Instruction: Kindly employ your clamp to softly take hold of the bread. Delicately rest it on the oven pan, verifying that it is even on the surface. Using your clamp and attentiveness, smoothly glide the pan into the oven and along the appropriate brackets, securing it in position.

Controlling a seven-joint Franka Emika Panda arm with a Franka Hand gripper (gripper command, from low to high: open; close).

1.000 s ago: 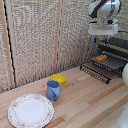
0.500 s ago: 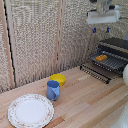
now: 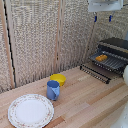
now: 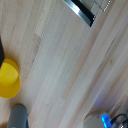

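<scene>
The white boxy pincer (image 3: 102,19) with two short dark-blue fingers hangs high above the table in front of the small dark grey and black toaster oven (image 3: 113,54), fingers apart and empty. The small orange-yellow oblong bread (image 3: 101,57) lies on the flat dark wire-bar oven pan (image 3: 111,61), which sticks out in front of the oven's mouth, at the exterior view's right. Judging by this, placing the bread is done and the step in hand is the sliding of the pan; how far the pan sits along its brackets cannot be told at this size. The next move would call for the pincer to come down to the pan's front edge and push it level and gently, so the bread does not roll.

The bread looks flat on the bars, towards the pan's left side in the exterior view. A blue mug (image 3: 53,90), a round yellow bowl (image 3: 58,79) and a patterned white plate (image 3: 30,110) stand on the pale wooden table (image 3: 90,102), well apart from the oven.
</scene>
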